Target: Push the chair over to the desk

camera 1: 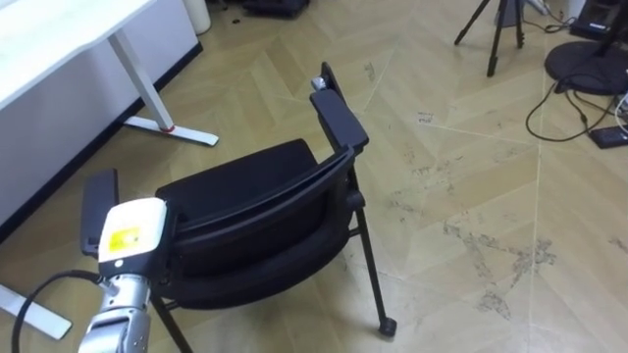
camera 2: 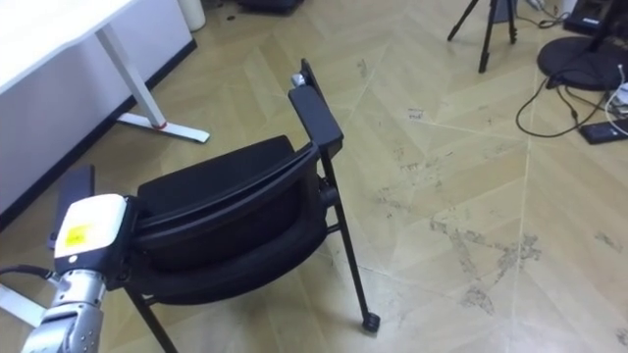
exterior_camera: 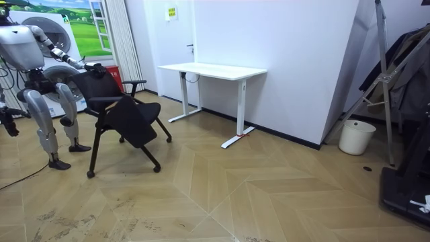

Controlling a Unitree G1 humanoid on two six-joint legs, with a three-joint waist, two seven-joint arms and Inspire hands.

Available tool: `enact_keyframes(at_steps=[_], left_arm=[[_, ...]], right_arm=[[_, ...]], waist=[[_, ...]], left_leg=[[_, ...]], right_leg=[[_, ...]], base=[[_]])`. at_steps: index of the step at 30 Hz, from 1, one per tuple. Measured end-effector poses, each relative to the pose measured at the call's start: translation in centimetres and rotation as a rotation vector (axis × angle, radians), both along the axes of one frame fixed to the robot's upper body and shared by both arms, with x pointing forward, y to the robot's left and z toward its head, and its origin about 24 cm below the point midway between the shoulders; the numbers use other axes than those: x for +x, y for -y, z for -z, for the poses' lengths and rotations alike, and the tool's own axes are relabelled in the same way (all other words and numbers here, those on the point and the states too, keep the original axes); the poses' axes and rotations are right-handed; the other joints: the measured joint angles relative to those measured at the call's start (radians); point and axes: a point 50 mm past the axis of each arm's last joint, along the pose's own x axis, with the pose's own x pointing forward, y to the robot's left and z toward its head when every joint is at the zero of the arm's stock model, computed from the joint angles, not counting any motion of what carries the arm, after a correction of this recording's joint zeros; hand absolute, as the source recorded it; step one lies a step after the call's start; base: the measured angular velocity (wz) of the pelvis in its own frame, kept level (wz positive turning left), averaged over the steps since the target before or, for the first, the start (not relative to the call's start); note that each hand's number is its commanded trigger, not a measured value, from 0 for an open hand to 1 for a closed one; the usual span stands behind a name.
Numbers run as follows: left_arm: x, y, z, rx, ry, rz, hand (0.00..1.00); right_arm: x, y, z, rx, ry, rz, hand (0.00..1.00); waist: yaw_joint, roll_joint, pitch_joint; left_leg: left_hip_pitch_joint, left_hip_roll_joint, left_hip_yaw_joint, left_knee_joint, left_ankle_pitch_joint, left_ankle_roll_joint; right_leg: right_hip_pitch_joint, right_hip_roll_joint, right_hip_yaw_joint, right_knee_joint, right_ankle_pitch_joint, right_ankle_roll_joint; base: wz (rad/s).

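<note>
A black chair (camera 1: pixel 255 211) with armrests stands on the wooden floor right in front of me, its backrest toward me and its seat facing away. My left hand (camera 1: pixel 130 233) comes in from the lower left and rests at the top left corner of the backrest, beside the chair's left armrest (camera 1: pixel 98 201). Its fingers are hidden behind the backrest. In the room view I stand at the room view's left behind the chair (exterior_camera: pixel 124 111), left arm stretched out to its back. My right hand (exterior_camera: pixel 8 124) hangs low at my side.
A white desk (camera 1: pixel 59 39) on white legs stands to my left, its foot (camera 1: pixel 172 127) close to the chair. Ahead right are a tripod (camera 1: pixel 496 29) and cables (camera 1: pixel 579 98) on the floor. A white bin (exterior_camera: pixel 356 136) stands by the far wall.
</note>
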Motion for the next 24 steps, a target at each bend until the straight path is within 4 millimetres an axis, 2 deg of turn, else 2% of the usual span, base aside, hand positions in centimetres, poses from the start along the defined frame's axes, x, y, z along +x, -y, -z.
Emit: enact_keyframes(at_steps=[7, 9, 10, 13, 15, 17, 18, 19, 22, 24], left_arm=[[-0.1, -0.6, -0.2, 0.016, 0.007, -0.016, 1.00], [-0.1, -0.9, -0.1, 0.022, 0.016, -0.034, 1.00], [-0.2, -1.3, -0.2, 0.024, 0.017, -0.044, 1.00], [-0.5, -2.6, -0.2, 0.032, 0.025, -0.086, 1.00], [-0.7, -3.5, -0.3, 0.036, 0.046, -0.111, 1.00], [-0.7, -4.2, -0.7, 0.045, 0.062, -0.122, 1.00], [-0.7, -4.3, -0.8, 0.049, 0.068, -0.122, 1.00], [-0.6, -4.5, -1.0, 0.056, 0.078, -0.120, 1.00], [-0.6, -4.8, -1.3, 0.068, 0.102, -0.122, 1.00], [-0.6, -4.8, -1.3, 0.069, 0.103, -0.118, 1.00]], right_arm=[[-2.7, 1.4, -0.5, -0.092, -0.080, 0.155, 0.00], [-3.3, 1.9, -0.7, -0.122, -0.086, 0.254, 0.00], [-3.6, 2.3, -0.9, -0.141, -0.074, 0.361, 0.00], [-2.4, 4.4, -1.9, -0.232, -0.013, 0.538, 0.00], [-1.3, 6.2, -3.0, -0.299, 0.071, 0.660, 0.00], [0.5, 8.8, -5.4, -0.432, 0.195, 0.777, 0.00], [0.9, 9.4, -6.1, -0.473, 0.220, 0.791, 0.00], [1.6, 10.5, -7.4, -0.541, 0.270, 0.819, 0.00], [4.0, 12.4, -10.5, -0.665, 0.376, 0.845, 0.00], [5.3, 13.1, -12.1, -0.739, 0.412, 0.831, 0.00]], waist=[[-0.008, -0.012, 0.0002], [-0.022, -0.016, 0.0005], [-0.031, -0.019, -0.0007], [-0.060, -0.021, -0.0002], [-0.065, -0.024, -0.0034], [-0.080, -0.024, -0.0044], [-0.081, -0.026, -0.0037], [-0.084, -0.029, -0.0071], [-0.093, -0.042, -0.0017], [-0.095, -0.042, -0.0023]], left_leg=[[0.007, -0.004, 0.024, 0.001, 0.000, 0.001], [0.006, -0.004, 0.025, 0.001, -0.001, 0.002], [0.005, -0.004, 0.028, 0.001, -0.001, 0.002], [-0.015, -0.005, 0.041, 0.001, -0.002, 0.004], [-0.031, -0.006, 0.053, 0.005, -0.003, 0.005], [-0.051, -0.006, 0.058, 0.028, -0.008, 0.007], [-0.053, -0.006, 0.058, 0.033, -0.010, 0.007], [-0.061, -0.005, 0.059, 0.036, -0.011, 0.007], [-0.073, -0.005, 0.057, 0.049, -0.012, 0.009], [-0.077, -0.005, 0.056, 0.052, -0.015, 0.010]], right_leg=[[-0.010, 0.000, 0.027, 0.012, -0.004, 0.005], [-0.013, -0.001, 0.028, 0.013, -0.004, 0.005], [-0.018, 0.000, 0.033, 0.019, -0.005, 0.005], [-0.052, 0.002, 0.050, 0.042, -0.008, 0.006], [-0.079, 0.002, 0.062, 0.066, -0.010, 0.005], [-0.099, 0.002, 0.076, 0.083, -0.010, 0.004], [-0.101, 0.002, 0.076, 0.087, -0.010, 0.004], [-0.109, 0.003, 0.075, 0.090, -0.010, 0.004], [-0.113, 0.000, 0.076, 0.090, -0.009, 0.004], [-0.113, 0.000, 0.075, 0.087, -0.008, 0.006]], base=[[-0.10], [-0.02], [-0.16], [-0.19], [-0.21], [-0.13], [0.00], [0.00], [0.01], [0.02]])
